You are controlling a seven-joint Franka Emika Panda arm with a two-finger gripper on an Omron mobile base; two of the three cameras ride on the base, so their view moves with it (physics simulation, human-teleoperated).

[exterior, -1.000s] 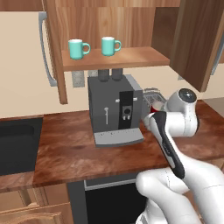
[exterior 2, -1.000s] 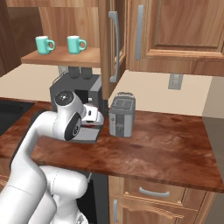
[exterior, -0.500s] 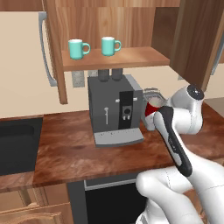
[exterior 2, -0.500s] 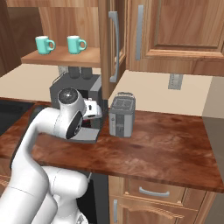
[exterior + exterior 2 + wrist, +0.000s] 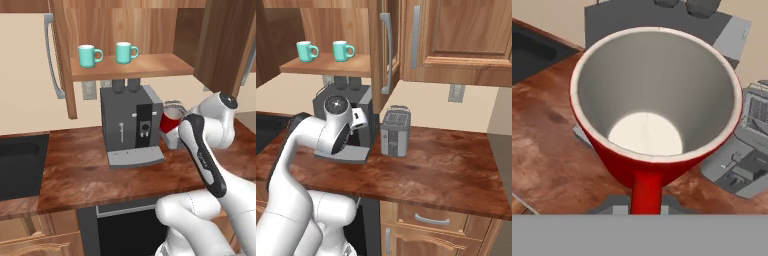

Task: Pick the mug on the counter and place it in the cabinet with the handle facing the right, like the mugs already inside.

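Gripper: fingertips hidden in the hand view; whether the jaws are apart or clamped on anything cannot be told.
Mug: small dark red mug with a pale interior [image 5: 654, 125] sits directly under the hand camera, its red loop handle [image 5: 646, 192] toward the camera; in the left base view the red mug [image 5: 168, 122] shows between the grey coffee machine [image 5: 131, 124] and the arm, above the reddish-brown wood-grain counter [image 5: 95, 175].
Toaster: grey toaster [image 5: 395, 131] just right of the coffee machine.
Cabinet: open brown wood-grain wall cabinet [image 5: 131, 67]; two teal-green mugs [image 5: 89, 55] on its shelf, handles right.
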